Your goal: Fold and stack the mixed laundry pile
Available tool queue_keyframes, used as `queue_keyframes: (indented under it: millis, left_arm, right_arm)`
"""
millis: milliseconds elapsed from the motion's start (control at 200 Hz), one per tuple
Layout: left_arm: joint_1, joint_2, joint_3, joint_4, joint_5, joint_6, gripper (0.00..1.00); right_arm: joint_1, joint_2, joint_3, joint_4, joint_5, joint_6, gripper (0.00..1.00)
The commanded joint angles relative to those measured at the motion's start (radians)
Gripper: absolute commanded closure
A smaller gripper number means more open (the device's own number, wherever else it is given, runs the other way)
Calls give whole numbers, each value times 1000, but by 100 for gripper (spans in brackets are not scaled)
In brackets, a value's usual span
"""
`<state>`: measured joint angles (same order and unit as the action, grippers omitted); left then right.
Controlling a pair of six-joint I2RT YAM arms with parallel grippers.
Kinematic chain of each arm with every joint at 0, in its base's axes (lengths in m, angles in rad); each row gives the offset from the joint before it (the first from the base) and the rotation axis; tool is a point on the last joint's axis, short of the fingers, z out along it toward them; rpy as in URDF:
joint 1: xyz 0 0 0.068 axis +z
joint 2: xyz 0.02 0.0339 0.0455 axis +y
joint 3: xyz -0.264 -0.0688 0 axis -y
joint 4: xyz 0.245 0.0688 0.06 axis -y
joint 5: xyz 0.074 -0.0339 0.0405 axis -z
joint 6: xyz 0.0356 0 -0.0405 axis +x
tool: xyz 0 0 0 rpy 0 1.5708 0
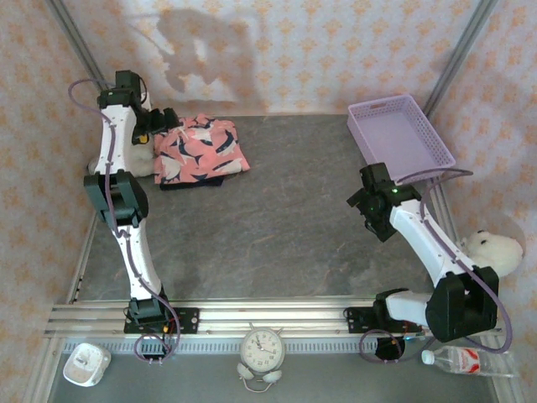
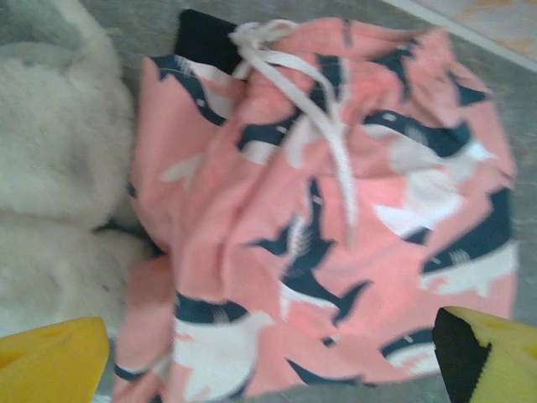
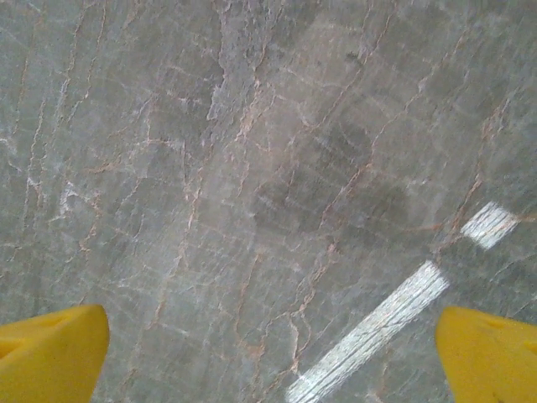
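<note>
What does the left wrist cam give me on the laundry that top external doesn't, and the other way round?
Left wrist: a white drawstring lying across the pink garment, and the left gripper open over it. Top external: the lavender basket at the far right, apart from the stack. Both: the pink garment lying on the navy garment, white plush beside it.

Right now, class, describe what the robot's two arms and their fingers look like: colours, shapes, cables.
The left arm and right arm have white shells between chunky black joints, and a thin purple cable loops along each. The left gripper's fingers and right gripper's fingers are yellow.
</note>
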<state>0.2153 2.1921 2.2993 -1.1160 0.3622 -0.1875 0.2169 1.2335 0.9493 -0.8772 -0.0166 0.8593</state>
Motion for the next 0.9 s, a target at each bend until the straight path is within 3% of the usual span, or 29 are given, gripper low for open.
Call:
queue_keyframes:
  millis: [0,140,295,395,510,615,690,806,896]
  left_arm:
    - [-10,-156,-127,91,44,-55,0]
    - [-33,-397,-458,262,10,-61,0]
    - [-64,-699,-915,508,-132,-45,0]
    - [-82,-817,-1158,598,-227,-36,0]
    - [-99,-881,-1395,737,-287,-24,0]
    - [-151,-946,-1599,997,-379,27,0]
    - [-164,-959,-1665,1138,-398,62,0]
    - [-173,-920,-1767,1428,-440,124,0]
    - [-183,-834,-1786,1577,-470,118,0]
  right_arm:
    - [-6,19,30,13,122,-124,1]
    - [-5,48,-9,138,245,-381,0]
    - [-5,114,-105,408,278,-670,1]
    - [-7,174,-168,599,305,-805,0]
    - [-7,209,-239,852,296,-899,0]
    - [-7,215,-307,1113,311,-939,0]
    - [-10,243,-333,1250,300,-953,0]
    - [-15,288,-313,1254,279,-998,0]
    - [-38,296,-383,1432,282,-1018,0]
